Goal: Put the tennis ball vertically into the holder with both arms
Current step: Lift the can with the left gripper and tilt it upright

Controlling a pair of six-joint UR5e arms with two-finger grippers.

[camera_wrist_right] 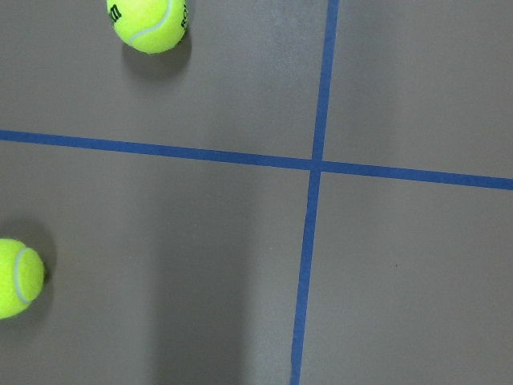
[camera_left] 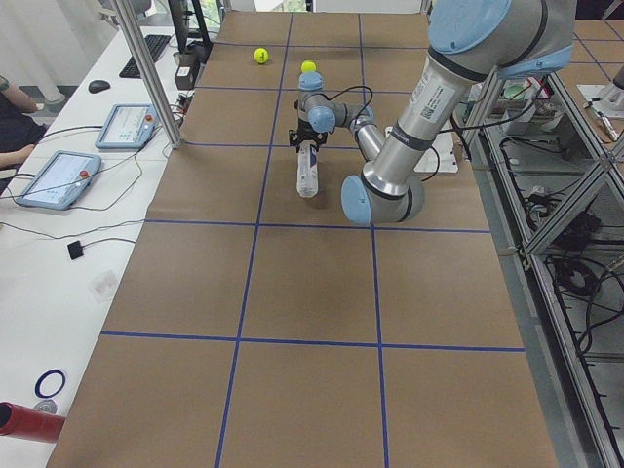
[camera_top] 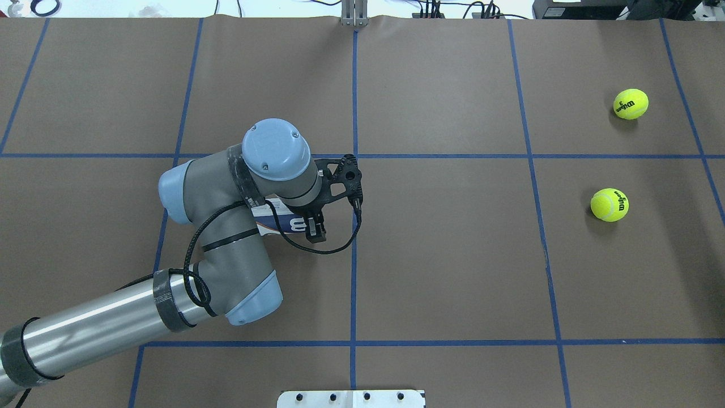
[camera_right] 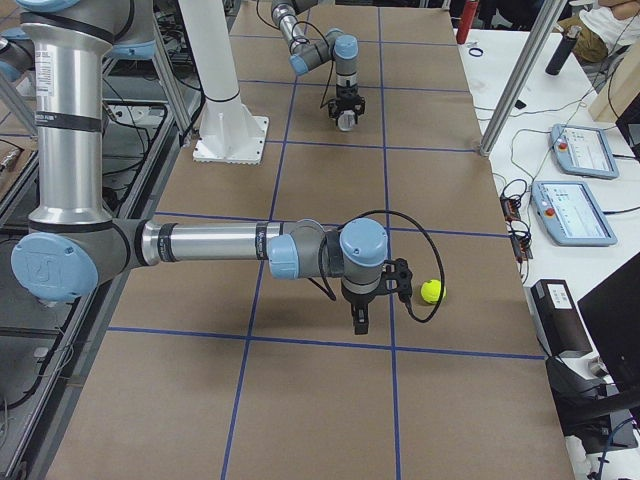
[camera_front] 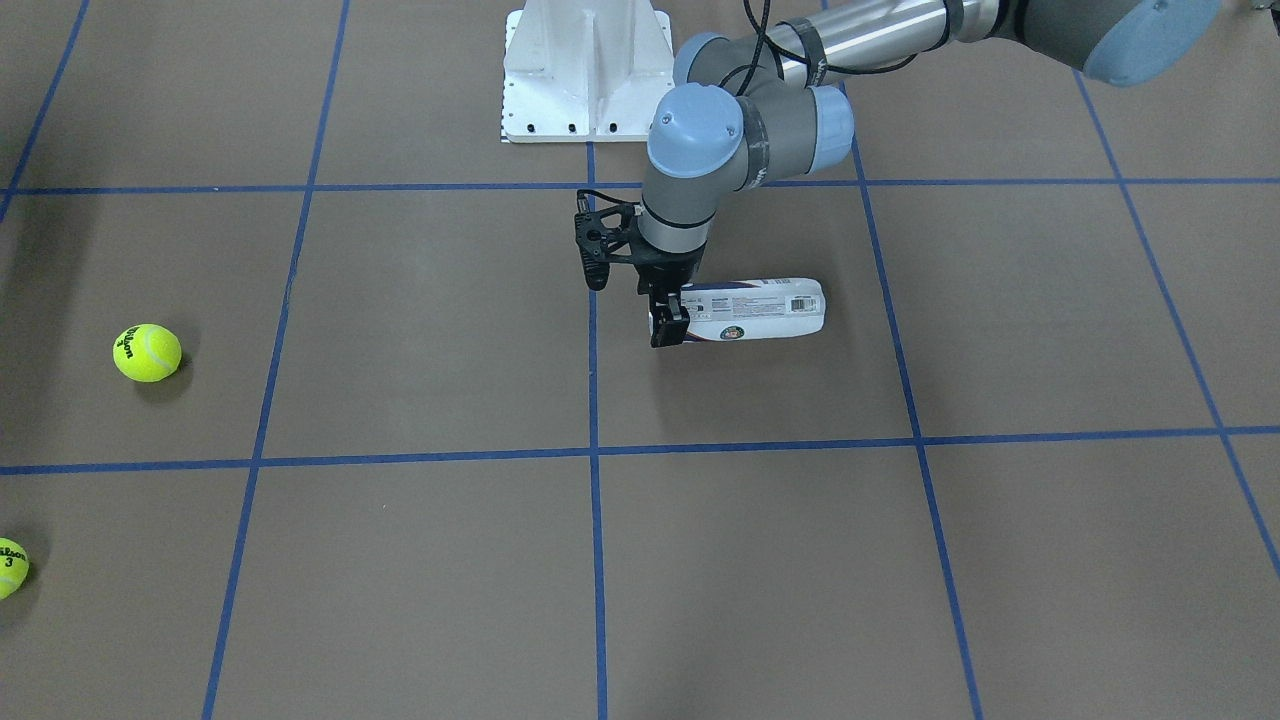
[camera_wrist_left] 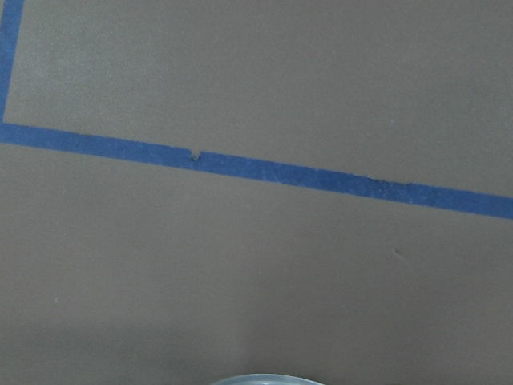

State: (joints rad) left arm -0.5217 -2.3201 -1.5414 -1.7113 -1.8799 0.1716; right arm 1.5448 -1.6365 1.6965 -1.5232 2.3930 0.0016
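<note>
The holder lies on its side on the brown table, white label facing up, and shows partly under the wrist in the overhead view. My left gripper points straight down with its fingers on either side of the holder's end nearest the table's middle, shut on it. It also shows in the overhead view. One tennis ball and a second tennis ball rest far off on the robot's right. My right gripper hangs near a ball; it is open.
The white metal base stands at the robot's edge of the table. Blue tape lines divide the surface into squares. Tablets and cables lie on a side bench. The right wrist view looks down on both balls.
</note>
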